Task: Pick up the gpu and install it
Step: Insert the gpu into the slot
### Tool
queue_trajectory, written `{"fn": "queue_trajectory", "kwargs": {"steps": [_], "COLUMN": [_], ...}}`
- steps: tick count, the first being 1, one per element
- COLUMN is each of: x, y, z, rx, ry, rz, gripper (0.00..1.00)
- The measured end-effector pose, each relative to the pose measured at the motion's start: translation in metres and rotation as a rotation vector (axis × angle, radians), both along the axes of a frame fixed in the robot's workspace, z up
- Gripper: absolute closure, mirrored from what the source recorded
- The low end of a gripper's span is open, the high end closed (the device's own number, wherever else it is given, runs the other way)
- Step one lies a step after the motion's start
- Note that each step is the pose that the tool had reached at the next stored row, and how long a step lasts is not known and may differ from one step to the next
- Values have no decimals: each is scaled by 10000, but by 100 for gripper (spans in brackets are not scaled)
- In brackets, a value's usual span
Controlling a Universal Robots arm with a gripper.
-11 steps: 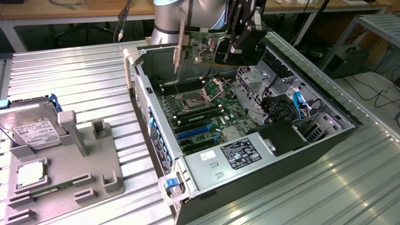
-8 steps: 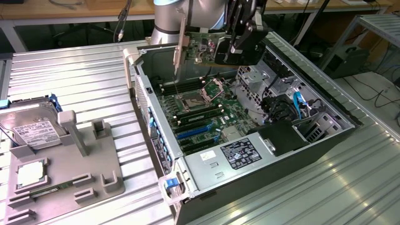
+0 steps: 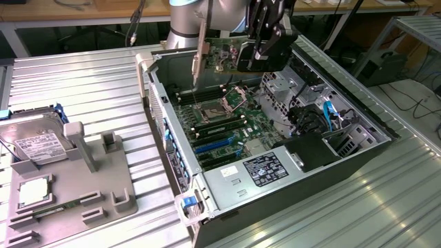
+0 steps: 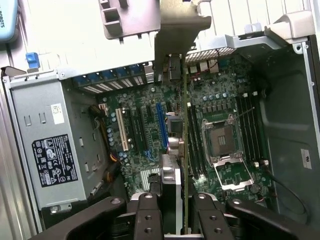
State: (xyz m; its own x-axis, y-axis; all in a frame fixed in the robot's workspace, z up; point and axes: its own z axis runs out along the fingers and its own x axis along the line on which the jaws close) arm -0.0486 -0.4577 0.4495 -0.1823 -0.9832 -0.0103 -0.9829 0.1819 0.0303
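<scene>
Gripper [image 3: 256, 61] hangs from the arm over the far end of the open computer case [image 3: 155, 98] in the exterior view, pinched on the gpu [image 3: 222, 54]. The card stands on edge, its silver bracket [image 3: 200, 49] pointing down toward the exterior view's left. It is up in the air above the motherboard [image 3: 220, 121] and clear of it. At the near end of the case sits the power supply [image 3: 255, 173] with its black label. The case lies on a ribbed metal table [image 3: 90, 88]. Off to the exterior view's left, a grey fixture tray [image 3: 96, 175] holds a hard drive [image 3: 38, 144].

From the wrist view you look straight down along the card. The black fingers [image 4: 148, 215] are closed in on either side of the gpu [image 4: 186, 130], which shows as a thin edge ending in the silver bracket [image 4: 177, 30]. Beneath it lies the motherboard [image 4: 145, 110], and the card's edge falls between the blue slot [image 4: 161, 122] and the CPU socket [image 4: 225, 137]. The power supply [image 4: 50, 150] sits beside the board.
</scene>
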Motion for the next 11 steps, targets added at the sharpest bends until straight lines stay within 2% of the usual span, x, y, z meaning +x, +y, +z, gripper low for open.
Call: {"fn": "queue_trajectory", "kwargs": {"steps": [1, 2, 3, 4, 5, 7, 8, 11], "x": [0, 0, 0, 0, 0, 0, 0, 0], "y": [0, 0, 1, 4, 8, 18, 20, 20], "z": [-8, -15, -16, -18, -20, -29, -35, -43], "rx": [-3, -7, -71, -170, -236, -332, -354, -356], "ry": [-20, -67, -89, -114, -127, -147, -150, -162], "rz": [11, 10, 11, 11, 11, 12, 13, 118], "gripper": [72, 72, 72, 72, 72, 72, 72, 72]}}
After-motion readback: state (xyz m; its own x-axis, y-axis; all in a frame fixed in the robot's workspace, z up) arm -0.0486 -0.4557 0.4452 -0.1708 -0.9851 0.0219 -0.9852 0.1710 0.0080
